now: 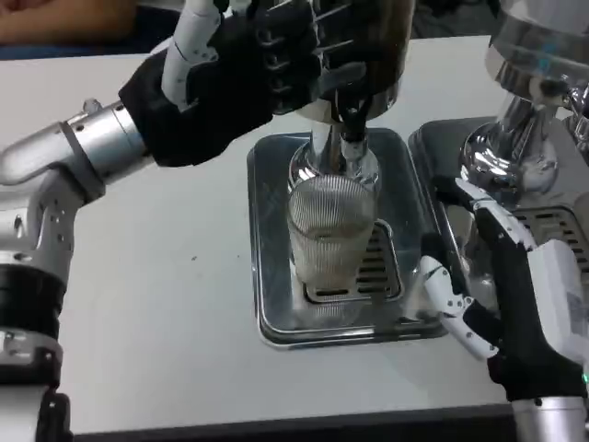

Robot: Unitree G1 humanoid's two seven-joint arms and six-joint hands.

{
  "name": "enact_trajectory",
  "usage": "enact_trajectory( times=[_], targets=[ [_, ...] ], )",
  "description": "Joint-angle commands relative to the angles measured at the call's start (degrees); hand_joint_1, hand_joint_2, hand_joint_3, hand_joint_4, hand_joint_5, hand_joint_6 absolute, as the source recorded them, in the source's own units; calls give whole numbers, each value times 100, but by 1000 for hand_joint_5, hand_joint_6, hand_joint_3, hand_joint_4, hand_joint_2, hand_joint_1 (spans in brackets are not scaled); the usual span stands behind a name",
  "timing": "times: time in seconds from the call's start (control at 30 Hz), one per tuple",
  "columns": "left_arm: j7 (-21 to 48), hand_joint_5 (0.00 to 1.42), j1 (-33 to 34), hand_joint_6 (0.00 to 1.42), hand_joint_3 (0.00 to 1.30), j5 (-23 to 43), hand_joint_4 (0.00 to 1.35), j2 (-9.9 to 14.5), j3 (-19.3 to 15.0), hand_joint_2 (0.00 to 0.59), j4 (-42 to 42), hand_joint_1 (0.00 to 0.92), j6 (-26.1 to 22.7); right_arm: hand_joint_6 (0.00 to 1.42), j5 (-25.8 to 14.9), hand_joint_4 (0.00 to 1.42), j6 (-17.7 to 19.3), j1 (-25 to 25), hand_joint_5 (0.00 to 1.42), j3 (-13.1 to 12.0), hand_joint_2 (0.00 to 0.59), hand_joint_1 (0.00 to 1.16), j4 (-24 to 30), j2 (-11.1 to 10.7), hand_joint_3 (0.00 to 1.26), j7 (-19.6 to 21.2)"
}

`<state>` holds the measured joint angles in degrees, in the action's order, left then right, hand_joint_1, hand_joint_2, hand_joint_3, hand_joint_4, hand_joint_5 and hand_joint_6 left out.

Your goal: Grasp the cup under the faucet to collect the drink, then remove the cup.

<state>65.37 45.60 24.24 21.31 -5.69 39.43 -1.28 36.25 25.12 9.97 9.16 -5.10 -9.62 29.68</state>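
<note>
While the cup point(331, 241) stands unheld | left hand point(248, 74) open at dispenser point(354, 46) | right hand point(479, 276) open beside tray point(267, 276) | risk: overflow, or knocking cup on reach.

bright, even overhead light | glare on chrome tray point(267, 304) | soft shadows | slightly blurred, grainy throughout
</note>
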Motion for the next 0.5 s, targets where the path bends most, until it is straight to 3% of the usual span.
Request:
enact_trajectory(
  times=[0.03,0.5],
  targets=[
    [64,76,249,8,38,-207,0,-43,40,49,286,0,257,231,50,306,50,90,232,-8,470,362,79,10,272,125],
    [159,75,409,7,39,-789,0,-191,246,49,871,0,1207,231,74,308,31,225,232,-6,470,359,156,57,280,243]
  ],
)
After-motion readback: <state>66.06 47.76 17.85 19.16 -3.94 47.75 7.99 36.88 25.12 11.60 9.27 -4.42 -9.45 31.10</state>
